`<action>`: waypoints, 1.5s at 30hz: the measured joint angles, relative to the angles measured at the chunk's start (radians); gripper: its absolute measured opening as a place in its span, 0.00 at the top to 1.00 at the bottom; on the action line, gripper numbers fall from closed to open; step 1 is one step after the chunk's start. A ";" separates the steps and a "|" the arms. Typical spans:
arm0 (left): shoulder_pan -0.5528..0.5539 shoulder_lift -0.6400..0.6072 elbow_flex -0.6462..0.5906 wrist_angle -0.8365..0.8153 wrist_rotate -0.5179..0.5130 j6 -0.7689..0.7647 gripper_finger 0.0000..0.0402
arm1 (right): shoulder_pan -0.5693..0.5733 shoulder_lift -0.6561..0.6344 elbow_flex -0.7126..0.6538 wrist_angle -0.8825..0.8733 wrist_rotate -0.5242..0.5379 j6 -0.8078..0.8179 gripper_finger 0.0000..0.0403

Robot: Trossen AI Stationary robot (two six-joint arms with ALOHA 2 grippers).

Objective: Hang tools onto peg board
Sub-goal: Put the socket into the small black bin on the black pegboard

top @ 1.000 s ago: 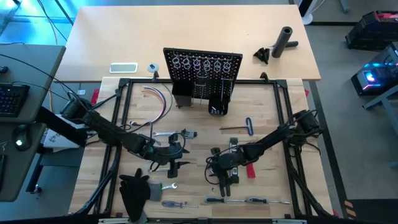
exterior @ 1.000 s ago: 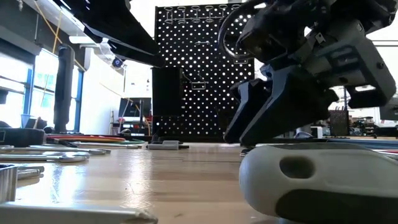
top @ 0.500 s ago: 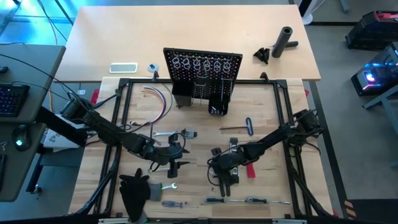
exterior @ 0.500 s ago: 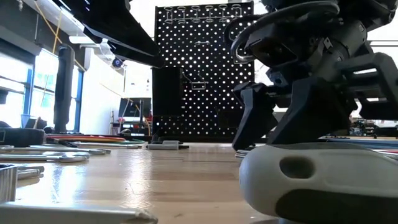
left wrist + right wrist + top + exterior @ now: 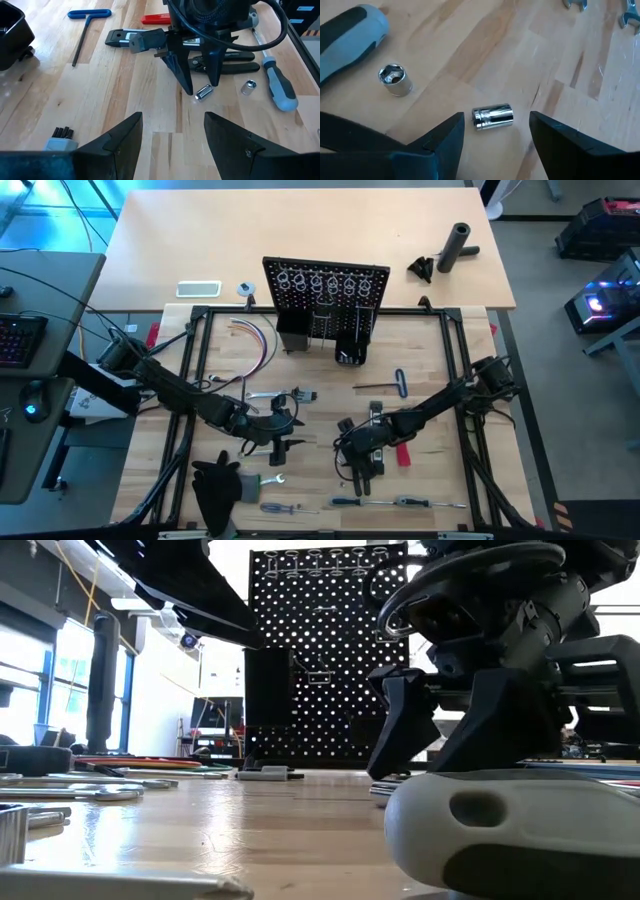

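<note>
We see the right gripper [image 5: 201, 85] poised low over the pale wooden table [image 5: 430, 360], its two dark fingers spread apart and pointing down with nothing between them. Just beneath, a small silver cylindrical socket [image 5: 492, 117] lies on its side between the fingertips, untouched. A second silver socket [image 5: 394, 79] stands upright nearby, beside the grey-and-blue screwdriver handle [image 5: 347, 30].

From the left wrist view, black-handled pliers [image 5: 235, 56] lie just behind the right gripper, a red-handled tool [image 5: 156, 19] lies farther back, and a blue T-handled hex key [image 5: 82, 30] rests well apart on the wood.

The left gripper [image 5: 283, 430] waits over the table's left half, its jaws open and empty.

The black upright perforated peg board [image 5: 325, 295] stands at the table's far edge, a row of silver rings [image 5: 325, 281] near its top and a small black bin [image 5: 350, 352] at its foot. From above, most tools are on the table: silver wrenches [image 5: 262, 395] near the left arm, a small screwdriver [image 5: 280, 507] and a long silver-shafted tool [image 5: 400, 502] along the near edge. Whether any tool hangs on the board, we cannot tell.
</note>
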 joint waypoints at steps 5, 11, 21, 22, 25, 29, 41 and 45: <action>0.000 0.000 0.000 0.008 0.000 0.000 0.49 | 0.000 0.011 0.000 0.057 -0.007 -0.008 0.45; 0.000 0.000 0.000 0.009 -0.001 -0.002 0.49 | 0.000 0.069 0.000 0.108 -0.033 -0.008 0.46; 0.000 0.000 0.000 0.008 -0.001 -0.007 0.49 | 0.000 0.071 0.002 0.095 -0.046 -0.020 0.77; 0.000 0.000 0.000 0.008 -0.001 -0.007 0.49 | -0.001 0.071 0.002 0.094 -0.048 -0.023 0.78; 0.000 0.000 0.000 0.008 -0.003 -0.008 0.49 | -0.001 0.071 0.002 0.094 -0.049 -0.022 0.78; 0.000 0.000 0.000 0.008 -0.004 -0.016 0.49 | 0.000 0.070 0.002 0.095 -0.039 -0.006 0.78; 0.000 0.000 0.000 0.135 0.003 -0.017 0.49 | 0.037 -0.078 -0.002 0.017 0.229 -0.083 0.76; 0.013 0.014 0.000 0.220 0.018 -0.023 0.49 | 0.066 -0.161 -0.001 0.017 0.374 -0.161 0.76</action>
